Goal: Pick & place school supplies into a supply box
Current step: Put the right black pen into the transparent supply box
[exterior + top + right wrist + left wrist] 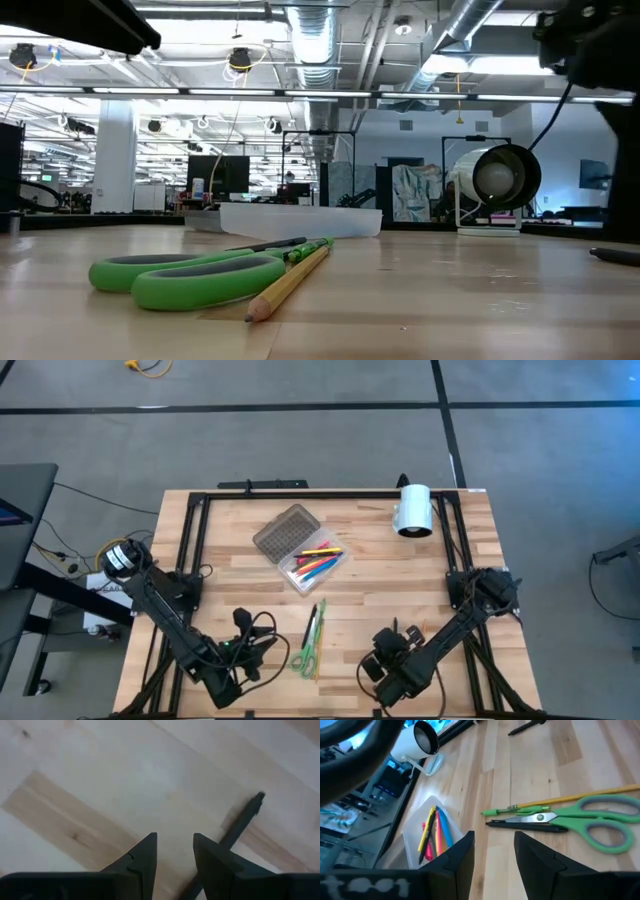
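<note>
Left claw [243, 622] sat open and empty, scissors [306, 655] just to its right on the worktop [440, 600], long axis running toward the supply box [305, 550] ahead. Right claw [398, 635], open and empty too, sat slightly farther off; left looked the nearer pick.

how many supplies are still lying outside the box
5: green-handled scissors, a green pen, a black pen and a yellow pencil together near the table's front, another black pen under the right gripper.

Arms: two, matte black, jointed segments.
Cables: black looped wiring along both arms.
Left end effector [492, 857]: two black angular fingers.
Right end effector [175, 860]: matching black angular fingers.
Left arm base: round silver-white cap.
</note>
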